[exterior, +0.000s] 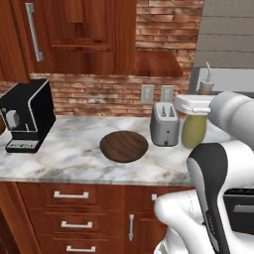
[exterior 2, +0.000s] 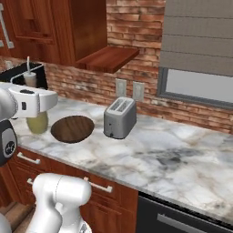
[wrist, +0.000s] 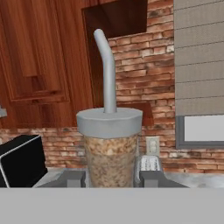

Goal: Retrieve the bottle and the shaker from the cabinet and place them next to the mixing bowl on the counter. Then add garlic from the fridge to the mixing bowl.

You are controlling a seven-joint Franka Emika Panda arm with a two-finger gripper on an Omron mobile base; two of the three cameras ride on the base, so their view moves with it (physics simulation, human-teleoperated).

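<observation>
My gripper (wrist: 110,177) is shut on the bottle's neck, below a brownish stopper with a spout (wrist: 111,144), its fingers against the neck's two sides. The stopper and spout rise behind my white hand. Under the hand, the olive yellow-green bottle (exterior: 193,133) (exterior 2: 37,123) hangs in the air, with its neck hidden. The dark wooden mixing bowl (exterior: 124,146) (exterior 2: 73,129) lies left of the toaster. The cabinet (exterior: 89,30) (exterior 2: 82,27) hangs above, its shelf (exterior 2: 107,59) bare. The shaker, garlic and fridge are out of view.
A grey toaster (exterior: 164,124) (exterior 2: 119,118) stands between bowl and bottle. A black coffee machine (exterior: 27,116) sits at the counter's left end. Wall outlets (exterior: 156,93) and a blind-covered window (exterior 2: 200,50) are behind. Bare marble stretches right of the toaster.
</observation>
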